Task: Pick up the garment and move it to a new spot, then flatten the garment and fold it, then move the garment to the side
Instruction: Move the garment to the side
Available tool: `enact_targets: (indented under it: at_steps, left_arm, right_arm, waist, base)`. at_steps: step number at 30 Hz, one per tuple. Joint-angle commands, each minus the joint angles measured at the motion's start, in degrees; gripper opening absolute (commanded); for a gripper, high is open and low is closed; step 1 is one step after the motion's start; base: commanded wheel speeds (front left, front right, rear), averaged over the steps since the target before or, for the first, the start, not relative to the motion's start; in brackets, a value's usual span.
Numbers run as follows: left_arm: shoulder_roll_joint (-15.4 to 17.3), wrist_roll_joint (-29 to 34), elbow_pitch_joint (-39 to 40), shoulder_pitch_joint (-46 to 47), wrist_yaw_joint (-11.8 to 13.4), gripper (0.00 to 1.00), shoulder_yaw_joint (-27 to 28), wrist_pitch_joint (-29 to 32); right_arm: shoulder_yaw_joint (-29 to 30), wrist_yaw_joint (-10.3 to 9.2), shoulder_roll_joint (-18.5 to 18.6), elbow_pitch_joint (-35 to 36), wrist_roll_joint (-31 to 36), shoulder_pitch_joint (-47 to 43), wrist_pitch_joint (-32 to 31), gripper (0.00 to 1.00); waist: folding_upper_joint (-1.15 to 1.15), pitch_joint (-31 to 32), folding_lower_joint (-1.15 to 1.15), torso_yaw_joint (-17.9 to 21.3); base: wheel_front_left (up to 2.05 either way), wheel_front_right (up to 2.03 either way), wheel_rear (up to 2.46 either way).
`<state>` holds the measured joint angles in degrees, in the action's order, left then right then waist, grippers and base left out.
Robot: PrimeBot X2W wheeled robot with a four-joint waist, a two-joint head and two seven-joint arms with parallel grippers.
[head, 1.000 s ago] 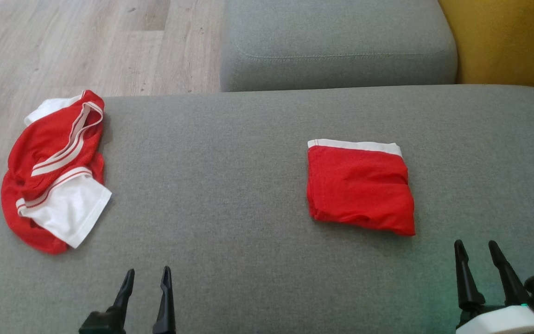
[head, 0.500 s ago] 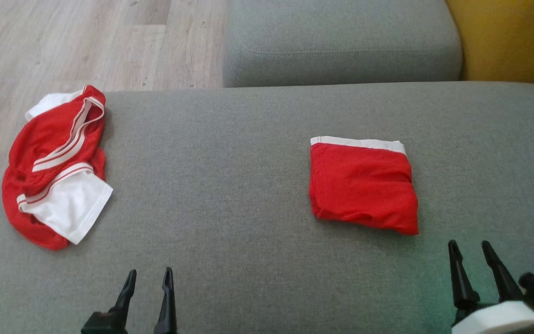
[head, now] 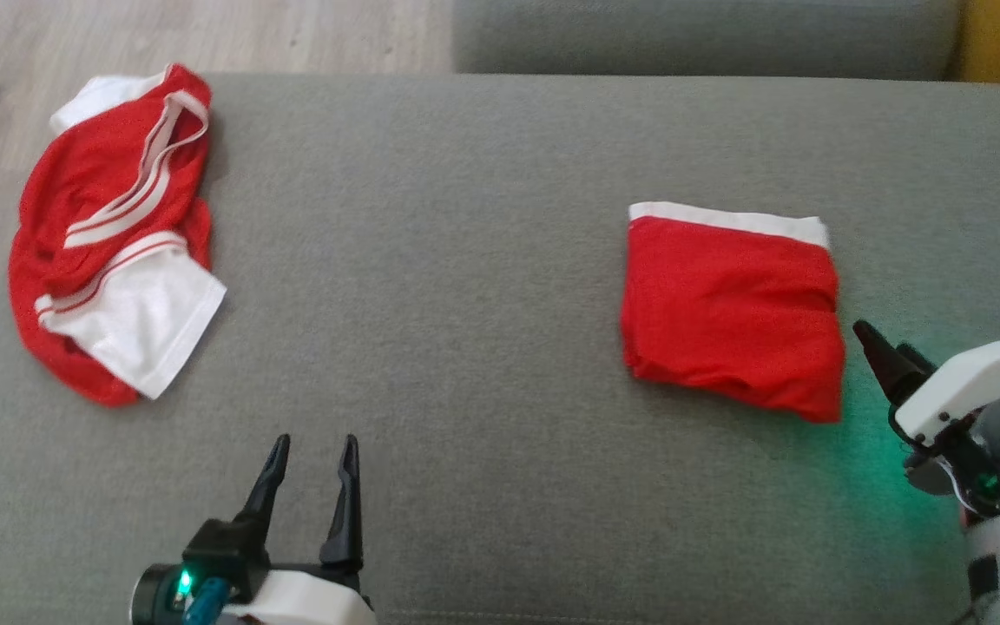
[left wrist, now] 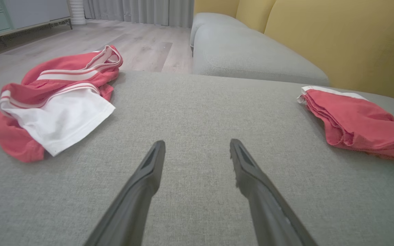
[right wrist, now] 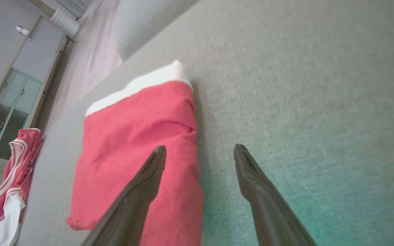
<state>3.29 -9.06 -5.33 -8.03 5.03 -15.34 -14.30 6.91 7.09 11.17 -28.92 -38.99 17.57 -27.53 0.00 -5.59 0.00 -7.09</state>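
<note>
A folded red garment (head: 730, 317) with a white band along its far edge lies flat on the right of the grey sofa seat (head: 465, 260); it also shows in both wrist views (right wrist: 135, 150) (left wrist: 354, 119). My right gripper (head: 866, 334) is turned on its side just off the fold's right edge. It is open, its left finger over that edge (right wrist: 200, 150). A crumpled red and white garment (head: 109, 234) sits at the seat's left end (left wrist: 56, 102). Near the front edge my left gripper (head: 315, 443) is open over bare fabric (left wrist: 197, 143).
A second grey cushion (head: 708, 35) lies beyond the seat, with a yellow backrest (left wrist: 337, 41) to its right. Wooden floor (head: 205, 35) runs past the seat's left and far edges. A pale cabinet (right wrist: 29, 68) stands across the room.
The head camera has tilted down, shifting the whole picture. My right gripper has moved forward to the folded garment's right edge and rolled onto its side. Both garments lie as before.
</note>
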Motion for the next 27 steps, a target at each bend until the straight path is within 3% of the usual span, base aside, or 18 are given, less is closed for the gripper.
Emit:
enact_targets:
  at_steps: [1,9,10,11,19,27]
  left_arm:
    - [-0.3,0.5,1.3,2.0,0.1,1.0,1.2,-0.7]
    - [-0.4,0.1,0.9,2.8,0.9,1.0,0.0,-0.7]
    - [-0.4,0.1,1.0,2.8,1.1,1.0,0.0,-0.7]
    - [-0.4,0.0,1.2,2.7,1.3,1.0,0.1,-0.7]
    - [-0.4,0.1,2.8,2.7,1.9,1.0,0.9,-0.7]
    - [0.5,2.0,4.7,6.5,1.0,1.0,0.3,-0.7]
  right_arm:
    - [-0.1,0.4,-0.4,0.0,0.0,3.1,-1.0,1.0]
    - [2.8,0.4,-3.2,-10.1,3.1,9.5,-4.1,1.0]
    - [2.7,0.4,-3.4,-10.5,3.3,9.9,-4.2,0.56]
    - [2.5,0.4,-3.6,-10.6,3.3,10.1,-4.3,0.0]
    - [-0.6,0.4,-2.4,-8.5,3.8,11.8,-4.6,0.0]
    - [-1.5,0.4,4.2,-7.8,7.8,14.6,-2.8,0.0]
  waist:
    - [0.0,-1.3,0.0,-1.6]
    - [0.0,-2.2,0.0,-3.1]
    - [0.0,-2.2,0.0,-3.0]
    - [0.0,-2.3,0.0,-2.6]
    - [0.0,-4.9,0.0,6.3]
    - [0.0,-10.4,0.0,13.8]
  base:
    - [0.0,0.0,0.0]
    - [0.0,0.0,0.0]
    - [0.0,0.0,0.0]
    - [0.0,0.0,0.0]
    - [0.0,0.0,0.0]
    - [0.0,0.0,0.0]
